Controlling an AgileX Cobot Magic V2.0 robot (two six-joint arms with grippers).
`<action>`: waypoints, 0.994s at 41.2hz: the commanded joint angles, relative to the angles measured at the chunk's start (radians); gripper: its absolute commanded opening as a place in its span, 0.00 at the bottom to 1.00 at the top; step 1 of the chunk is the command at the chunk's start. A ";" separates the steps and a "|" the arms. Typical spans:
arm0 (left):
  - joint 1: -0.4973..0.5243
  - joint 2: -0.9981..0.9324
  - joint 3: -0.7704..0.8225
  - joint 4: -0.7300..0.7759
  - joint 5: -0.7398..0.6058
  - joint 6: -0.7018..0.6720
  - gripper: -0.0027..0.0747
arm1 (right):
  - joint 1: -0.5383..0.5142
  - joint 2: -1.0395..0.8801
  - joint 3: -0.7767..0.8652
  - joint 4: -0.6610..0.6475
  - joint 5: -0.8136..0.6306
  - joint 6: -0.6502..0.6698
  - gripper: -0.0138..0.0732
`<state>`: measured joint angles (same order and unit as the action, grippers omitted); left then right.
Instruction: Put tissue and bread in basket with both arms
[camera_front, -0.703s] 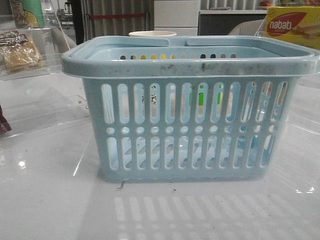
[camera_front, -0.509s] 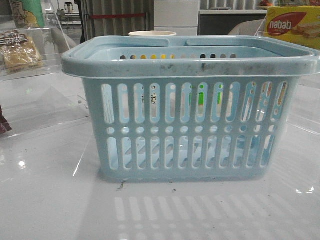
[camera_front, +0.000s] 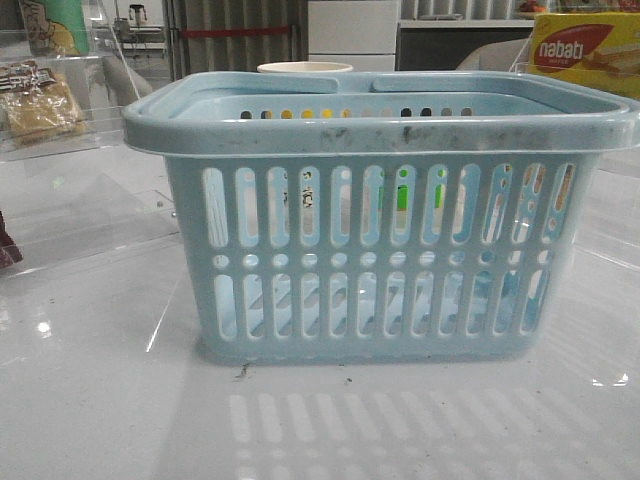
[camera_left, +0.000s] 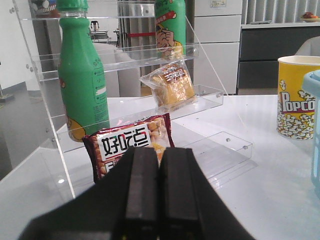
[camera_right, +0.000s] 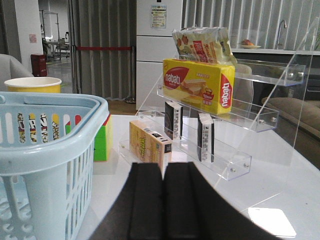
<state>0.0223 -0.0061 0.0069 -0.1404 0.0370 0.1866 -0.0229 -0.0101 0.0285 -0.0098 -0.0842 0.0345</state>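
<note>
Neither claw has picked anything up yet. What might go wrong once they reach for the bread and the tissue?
The bread sits on a clear shelf between green bottles and a snack bag; the shut left end effector could knock those over. Two similar black packs stand on the right rack under the nabati box, so the shut right end effector might bump the shelf edge or grab the wrong one. The basket has a thick rim, where a dropped item could catch.

Surface (camera_front: 100, 400): glossy white, reflective.
Left rack (camera_left: 210, 95): clear acrylic, stepped shelves.
Green bottles (camera_left: 82, 80): two, upright on the left rack.
Red snack bag (camera_left: 127, 145): leaning at the left rack's foot.
Popcorn cup (camera_left: 295, 97): yellow, far behind centre.
Right rack (camera_right: 260, 120): clear acrylic.
Nabati box (camera_right: 200, 85): yellow-red, on the right rack's upper shelf.
Cube (camera_right: 102, 140): green, on the surface.
</note>
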 joint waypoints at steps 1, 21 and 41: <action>0.000 -0.016 -0.006 -0.034 -0.131 -0.009 0.15 | -0.003 -0.015 0.000 -0.008 -0.104 -0.007 0.22; -0.002 0.061 -0.416 -0.070 0.017 -0.007 0.15 | -0.003 0.117 -0.500 -0.008 0.161 -0.007 0.22; -0.002 0.427 -0.840 -0.070 0.450 -0.007 0.15 | -0.003 0.490 -0.826 -0.008 0.561 -0.007 0.22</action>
<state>0.0223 0.3585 -0.8009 -0.2043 0.4758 0.1866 -0.0229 0.4240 -0.7694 -0.0098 0.4845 0.0345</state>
